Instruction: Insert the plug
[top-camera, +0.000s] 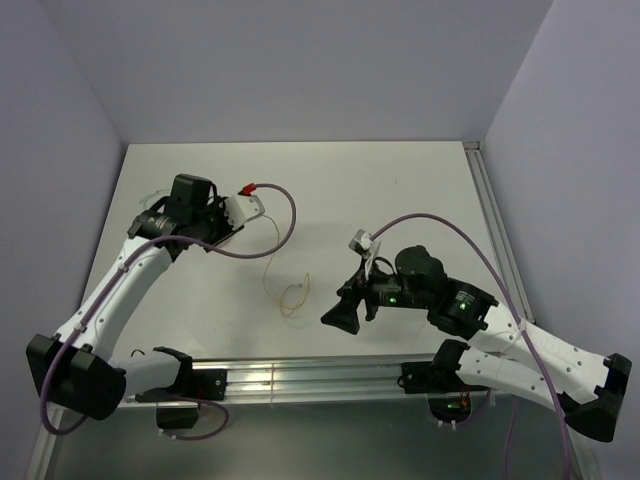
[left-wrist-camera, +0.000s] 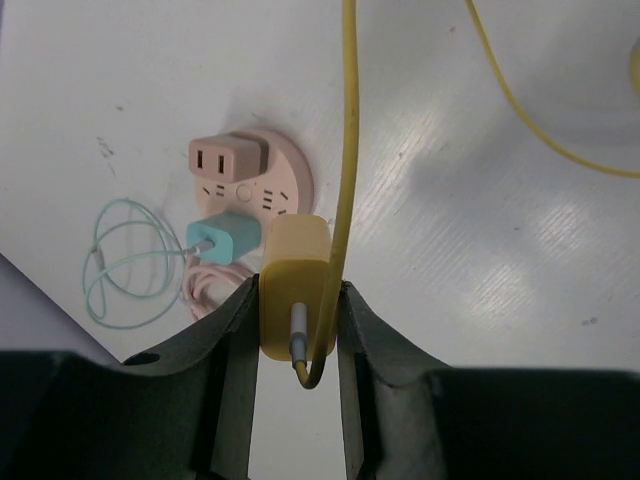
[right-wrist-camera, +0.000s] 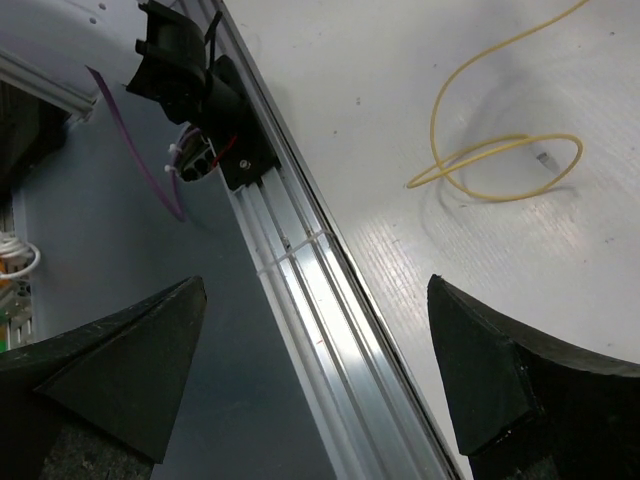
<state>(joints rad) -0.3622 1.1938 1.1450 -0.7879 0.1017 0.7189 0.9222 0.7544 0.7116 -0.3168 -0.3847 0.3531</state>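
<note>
In the left wrist view my left gripper (left-wrist-camera: 296, 292) is shut on a yellow plug (left-wrist-camera: 295, 258), with its yellow cable (left-wrist-camera: 347, 150) looping from its rear and running away up the view. The plug is held high above a round pink power strip (left-wrist-camera: 272, 180), which carries a pink adapter (left-wrist-camera: 228, 155) and a teal charger (left-wrist-camera: 226, 237). In the top view the left gripper (top-camera: 200, 220) is at the table's far left, and its wrist hides the strip. My right gripper (top-camera: 345, 305) is open and empty in mid-air; in its wrist view (right-wrist-camera: 316, 290) it hangs above the front rail.
A teal cable coil (left-wrist-camera: 118, 262) and a pink cable (left-wrist-camera: 205, 288) lie beside the strip. The yellow cable lies looped mid-table (top-camera: 291, 293), also in the right wrist view (right-wrist-camera: 500, 160). An aluminium rail (right-wrist-camera: 310, 300) runs along the table's near edge. Walls close in on the left, back and right.
</note>
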